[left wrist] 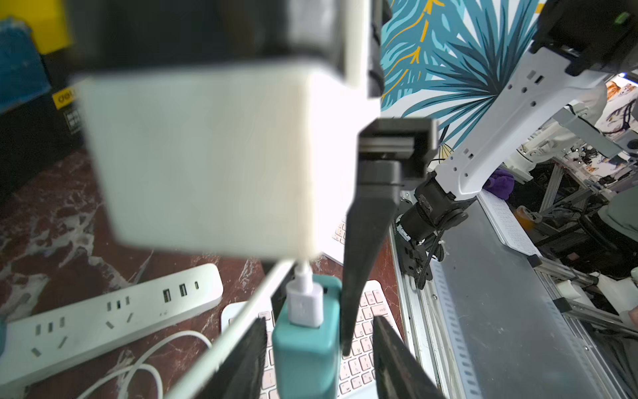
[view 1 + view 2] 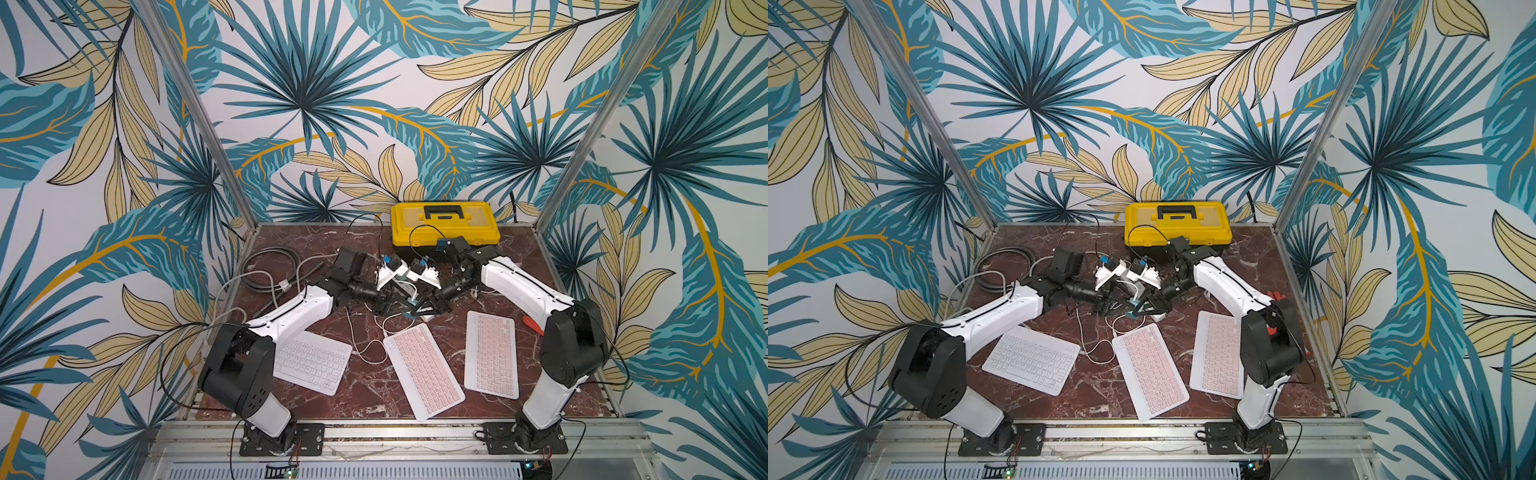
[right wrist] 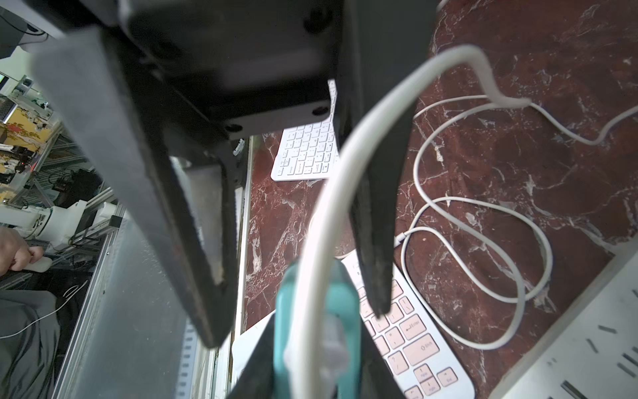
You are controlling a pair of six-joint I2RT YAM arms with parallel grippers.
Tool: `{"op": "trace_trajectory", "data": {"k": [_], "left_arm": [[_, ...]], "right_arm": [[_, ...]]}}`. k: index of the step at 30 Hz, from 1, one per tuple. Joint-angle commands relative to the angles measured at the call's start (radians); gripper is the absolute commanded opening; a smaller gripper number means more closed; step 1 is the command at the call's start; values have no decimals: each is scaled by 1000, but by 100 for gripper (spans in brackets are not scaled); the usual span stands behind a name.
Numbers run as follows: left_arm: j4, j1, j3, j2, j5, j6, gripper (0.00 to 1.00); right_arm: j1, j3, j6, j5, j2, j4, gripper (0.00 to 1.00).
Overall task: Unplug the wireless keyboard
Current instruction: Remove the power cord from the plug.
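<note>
Faintly, "Enter" reads on the pink keyboard (image 3: 397, 331); "deli" on toolbox (image 1: 64, 100).

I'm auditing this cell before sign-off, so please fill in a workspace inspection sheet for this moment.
Surface: red marble tabletop, bare patches between items.
Job's things: teal charger with white USB plug seated; middle pink keyboard; white power strip, sockets in view unused.
Clutter: white keyboard, second pink keyboard, yellow toolbox, orange-handled tool.
Grippers: left gripper fingers straddle the charger; right gripper shut on the teal charger, fingers either side.
Cables: white cable looped on the marble; grey cable coil at the back.
Surroundings: leaf-print walls, aluminium frame.
</note>
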Motion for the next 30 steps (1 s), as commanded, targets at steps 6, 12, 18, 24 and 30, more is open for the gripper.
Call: {"op": "trace_trajectory", "data": {"k": [6, 12, 18, 24, 30], "left_arm": [[64, 9, 21, 6, 57, -22, 51], [63, 41, -21, 3, 77, -22, 54], [63, 48, -21, 27, 95, -21, 56], [63, 31, -14, 51, 120, -29, 57], [62, 27, -10, 79, 113, -28, 57]], "right_arm": [[-1, -23, -40, -62, -19, -39, 19], [-9, -39, -48, -75, -47, -43, 19], [-9, -38, -40, -76, -46, -44, 20], [-9, -31, -36, -87, -43, -45, 20], [-4, -22, -34, -95, -32, -46, 20]]}}
